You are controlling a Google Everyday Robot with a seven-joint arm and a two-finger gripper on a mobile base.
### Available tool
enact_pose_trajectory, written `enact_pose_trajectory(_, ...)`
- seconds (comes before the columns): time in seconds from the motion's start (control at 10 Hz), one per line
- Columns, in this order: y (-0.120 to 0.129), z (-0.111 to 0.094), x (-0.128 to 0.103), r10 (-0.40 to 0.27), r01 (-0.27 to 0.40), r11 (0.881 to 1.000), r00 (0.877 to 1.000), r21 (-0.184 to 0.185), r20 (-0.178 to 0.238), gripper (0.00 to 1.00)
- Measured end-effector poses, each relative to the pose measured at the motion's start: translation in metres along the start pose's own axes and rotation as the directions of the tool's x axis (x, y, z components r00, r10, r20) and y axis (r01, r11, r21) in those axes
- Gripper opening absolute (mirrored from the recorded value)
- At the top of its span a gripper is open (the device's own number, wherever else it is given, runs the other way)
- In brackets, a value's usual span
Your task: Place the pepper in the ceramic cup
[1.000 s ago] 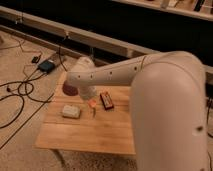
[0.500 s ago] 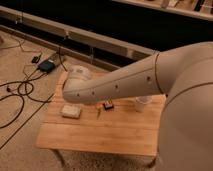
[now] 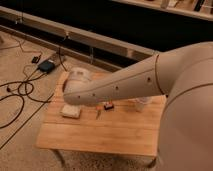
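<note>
The small orange sliver is part of my gripper, above the wooden table, just below my arm. The ceramic cup is a pale cylinder standing to its right near the table's back, its top covered by my arm. My big cream-coloured arm crosses the view from the right to above the table's back left. My gripper's tip shows just below the arm, left of the red-and-black block, and it is shut. Nothing can be seen held in it.
A small red-and-black block lies to the right of my gripper's tip in view. A pale flat pad rests at the table's left. Black cables and a dark box lie on the floor to the left. A low ledge runs behind the table.
My arm has swung higher and further across the table's back, now covering the cup's top and the back left corner. The block and pad have stayed put.
</note>
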Motion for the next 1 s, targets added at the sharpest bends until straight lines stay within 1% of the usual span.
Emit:
enact_pose_trajectory(0.9, -0.0010, 0.0006, 0.0004, 0.002, -0.002, 1.000, 1.000, 0.002, -0.001, 0.00)
enact_pose_trajectory(1.0, -0.0003, 0.0006, 0.0004, 0.006, -0.006, 1.000, 1.000, -0.003, -0.004, 0.00)
